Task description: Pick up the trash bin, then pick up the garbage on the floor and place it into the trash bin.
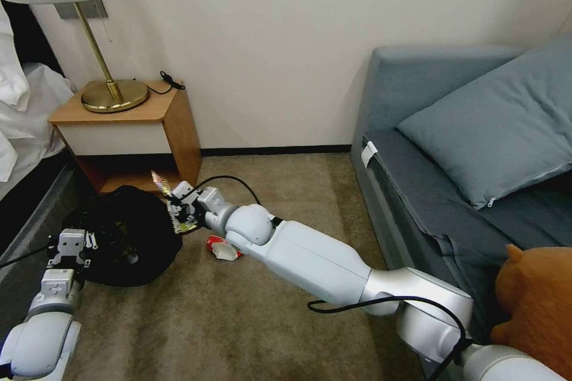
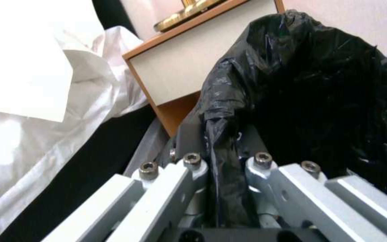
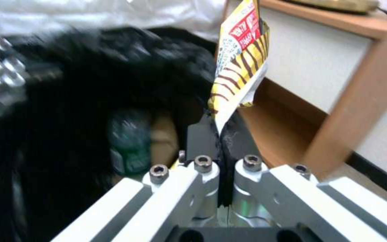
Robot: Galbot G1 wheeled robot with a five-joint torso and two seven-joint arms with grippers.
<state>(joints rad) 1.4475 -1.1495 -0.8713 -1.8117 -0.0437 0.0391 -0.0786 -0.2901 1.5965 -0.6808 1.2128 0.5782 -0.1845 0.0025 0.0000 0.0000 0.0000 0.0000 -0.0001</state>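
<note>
The left end effector is pinched on the black liner at the rim of the trash bin, holding it beside the nightstand. The right end effector is clamped on a yellow striped snack wrapper, at the bin's edge. It should let go only once the wrapper hangs over the opening. A red-and-white wrapper lies on the carpet.

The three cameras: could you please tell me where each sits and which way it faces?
Head view: high up, looking down at the carpet; both arms show.
Left wrist view: behind the left claw, facing the trash bin liner it pinches.
Right wrist view: behind the right claw, facing its snack wrapper.
Shared: bin, nightstand.
</note>
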